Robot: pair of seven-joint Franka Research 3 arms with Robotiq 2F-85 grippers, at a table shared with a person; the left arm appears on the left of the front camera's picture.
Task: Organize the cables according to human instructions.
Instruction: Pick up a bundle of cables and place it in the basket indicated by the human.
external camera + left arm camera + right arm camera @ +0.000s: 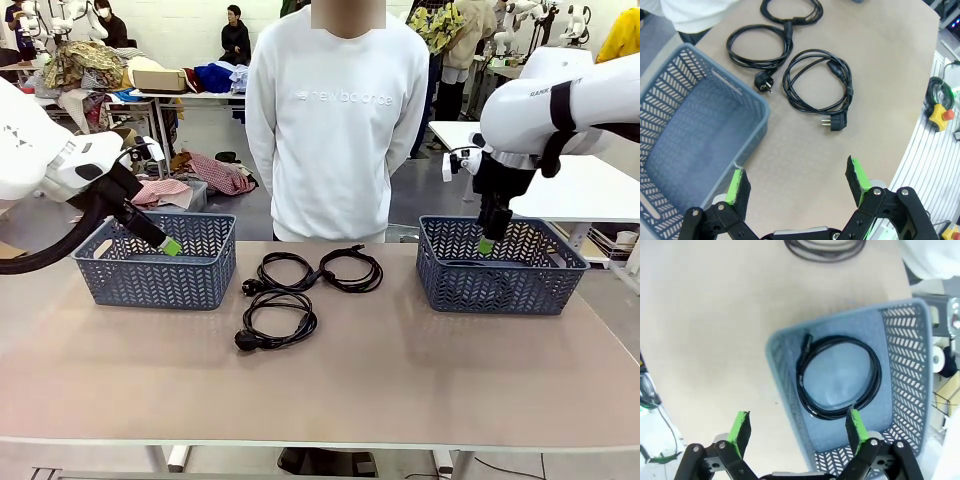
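Three coiled black cables lie on the table between two baskets: one at the back left (pixel 283 272), one at the back right (pixel 350 268), and one nearer me (pixel 277 323) with a chunky plug. The left wrist view has the same coils, the back left one with its plug by the basket corner. A further coiled cable (pixel 840 376) lies inside the right basket (pixel 500 265). My left gripper (pixel 170 245) (pixel 797 180) hangs open over the right end of the left basket (pixel 158 260), holding nothing. My right gripper (pixel 487 243) (pixel 797 427) is open above the right basket's near wall.
A person in a white sweatshirt (pixel 337 120) stands at the far edge behind the cables, hands out of sight. The left basket's floor (pixel 690 140) is bare. Bare tabletop (pixel 400 390) stretches toward me. A yellow box with a red button (pixel 940 114) sits off the table's edge.
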